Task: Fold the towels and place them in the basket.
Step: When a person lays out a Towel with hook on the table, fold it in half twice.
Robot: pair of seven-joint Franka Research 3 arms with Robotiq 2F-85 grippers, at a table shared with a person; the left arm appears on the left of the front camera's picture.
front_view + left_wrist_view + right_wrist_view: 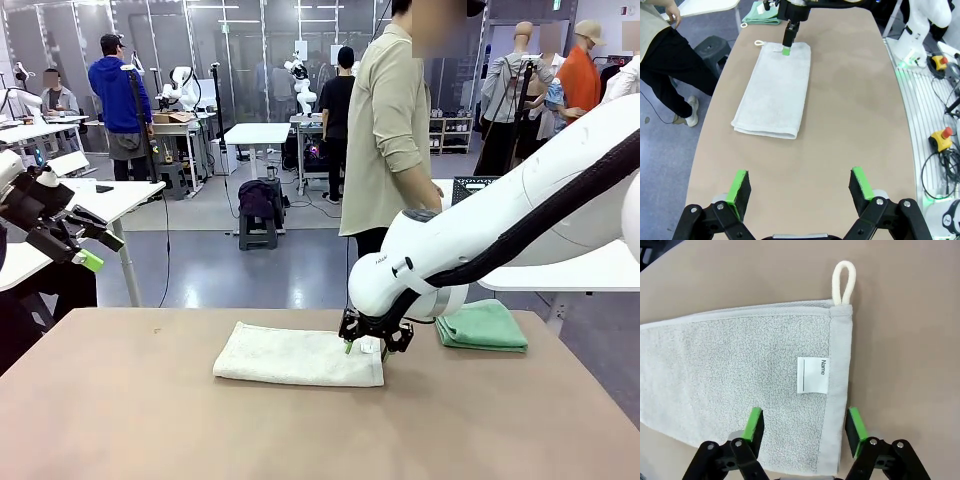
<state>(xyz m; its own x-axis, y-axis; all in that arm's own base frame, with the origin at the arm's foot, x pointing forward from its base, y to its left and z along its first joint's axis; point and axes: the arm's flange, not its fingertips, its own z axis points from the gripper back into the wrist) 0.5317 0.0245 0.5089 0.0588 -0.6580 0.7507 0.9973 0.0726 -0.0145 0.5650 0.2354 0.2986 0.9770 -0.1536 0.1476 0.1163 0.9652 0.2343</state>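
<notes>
Front view: basket [472, 187] partly behind arm [530, 195]

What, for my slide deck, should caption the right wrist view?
Open right pincer astride the end of the folded white towel, near its name tag and loop.

1. We take this for a robotics lab or research workshop, not a home or a shop.
2. We see a white robot arm [520, 190] reaching over a plain tan worktable [120, 400].
3. Yellow emergency-stop boxes with red buttons [941, 139] and loose black cables [935, 175] lie low beside that table.
4. Beyond it, glass partition walls [240, 50] line a wide hall with a bare grey floor [250, 270].
5. White worktables [258, 133] stand across the hall, and people [118, 95] stand or sit by them among gear and stands.
</notes>
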